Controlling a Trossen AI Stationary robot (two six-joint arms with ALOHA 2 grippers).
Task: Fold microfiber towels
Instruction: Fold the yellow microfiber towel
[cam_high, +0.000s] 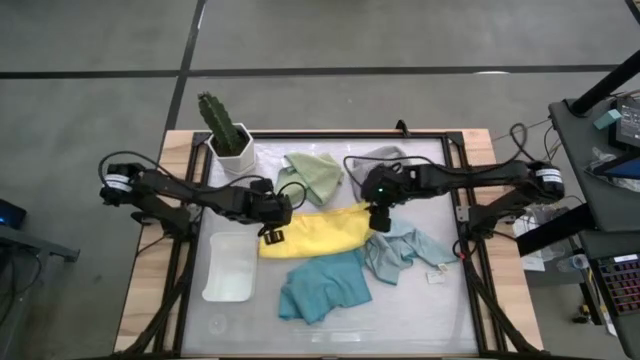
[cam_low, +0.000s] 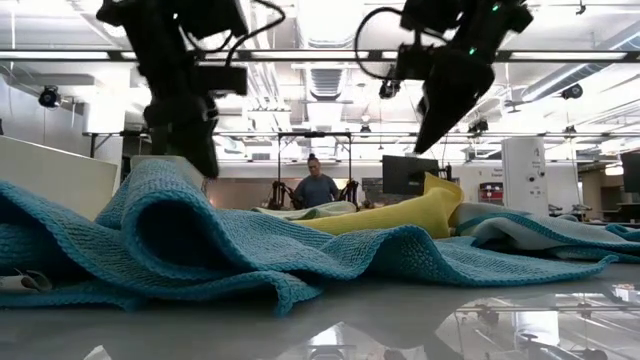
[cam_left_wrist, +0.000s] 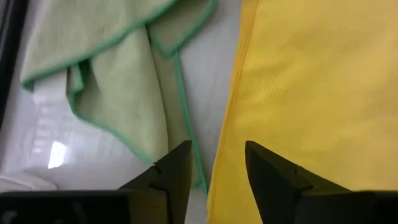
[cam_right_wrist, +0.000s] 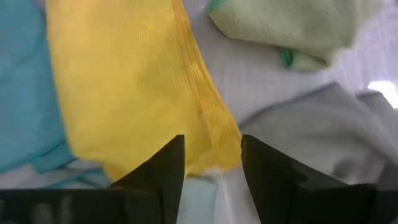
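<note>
A yellow towel (cam_high: 315, 232) lies folded into a long band across the middle of the table. My left gripper (cam_high: 272, 232) hovers open over its left end, seen in the left wrist view (cam_left_wrist: 216, 180) above the yellow edge (cam_left_wrist: 230, 124). My right gripper (cam_high: 380, 222) hovers open over the right end, its fingers (cam_right_wrist: 212, 168) above the yellow corner (cam_right_wrist: 211, 134). The sage green towel (cam_high: 312, 175) and the grey towel (cam_high: 385, 155) lie crumpled behind the yellow one. The pale blue towel (cam_high: 405, 252) and the teal towel (cam_high: 322, 287) lie crumpled nearer the front.
A white tray (cam_high: 230, 268) sits at the near left. A potted cactus (cam_high: 228, 140) stands at the far left corner. A raised dark frame (cam_high: 462, 180) borders the work surface. In the low view a person (cam_low: 315, 188) sits far behind the table.
</note>
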